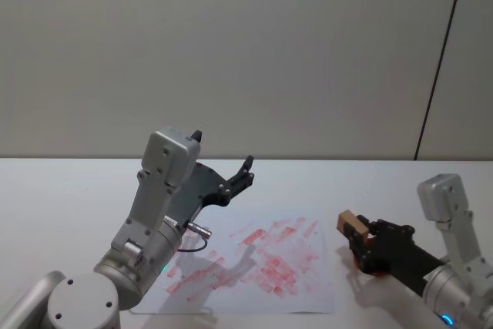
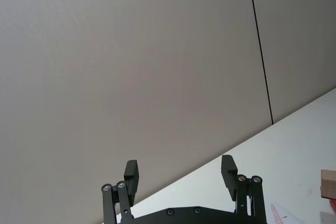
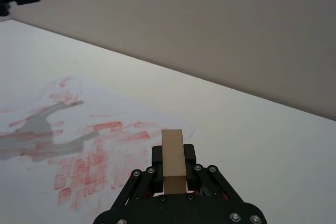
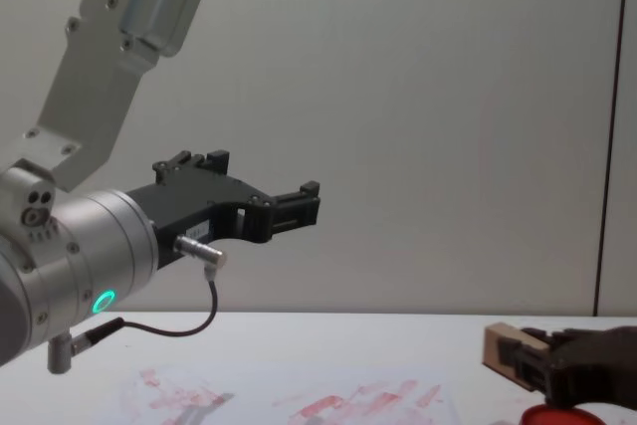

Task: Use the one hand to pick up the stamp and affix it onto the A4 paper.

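We find the right gripper [image 1: 358,230] clamped on the stamp [image 1: 348,222], raised just right of the A4 paper [image 1: 312,294], a block we judge light, rigid and best gripped across its flat sides, while the left gripper [image 2: 179,167] hangs spread and idle over the paper's far edge.

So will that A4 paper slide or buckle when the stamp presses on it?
Nothing visible pins the thin A4 paper, so a sideways drag may skid it. It lies flat, so a vertical press of the stamp, held in the right end effector beside it, probably won't buckle it. Left end effector hangs open above.
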Available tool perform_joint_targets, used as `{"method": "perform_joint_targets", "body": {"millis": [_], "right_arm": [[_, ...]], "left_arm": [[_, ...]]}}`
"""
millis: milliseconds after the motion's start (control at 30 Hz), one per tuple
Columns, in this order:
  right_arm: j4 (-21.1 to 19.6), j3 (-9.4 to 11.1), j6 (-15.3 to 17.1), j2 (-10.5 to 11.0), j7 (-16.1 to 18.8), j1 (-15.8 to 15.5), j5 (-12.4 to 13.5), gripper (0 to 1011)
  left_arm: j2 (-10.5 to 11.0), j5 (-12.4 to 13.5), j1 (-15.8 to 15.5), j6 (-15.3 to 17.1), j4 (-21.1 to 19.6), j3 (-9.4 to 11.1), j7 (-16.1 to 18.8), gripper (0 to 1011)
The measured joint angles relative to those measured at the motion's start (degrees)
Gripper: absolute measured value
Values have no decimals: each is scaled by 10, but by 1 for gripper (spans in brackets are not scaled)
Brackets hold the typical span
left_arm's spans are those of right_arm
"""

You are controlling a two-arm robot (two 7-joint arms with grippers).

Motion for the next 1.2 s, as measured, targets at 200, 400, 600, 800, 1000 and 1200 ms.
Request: {"method": "perform_joint_targets", "body": {"millis": [200, 400, 600, 800, 1000, 1200], "right_arm": [[-12, -10, -2, -4, 15, -5, -7, 217], [-15, -18, -2, -6, 26, -10, -17, 216], [-16, -28, -2, -7, 36, -17, -30, 217], [-16, -33, -2, -7, 41, -21, -41, 216], [-12, -38, -2, -7, 43, -25, -51, 217], [-7, -42, -1, -6, 45, -28, -60, 216]], "left_arm": [[0, 0, 0, 0, 0, 0, 0, 1002], [0, 0, 0, 0, 0, 0, 0, 1002], [0, 0, 0, 0, 0, 0, 0, 1002], [0, 0, 0, 0, 0, 0, 0, 1003], [0, 0, 0, 0, 0, 0, 0, 1002], [0, 0, 0, 0, 0, 0, 0, 1002]]}}
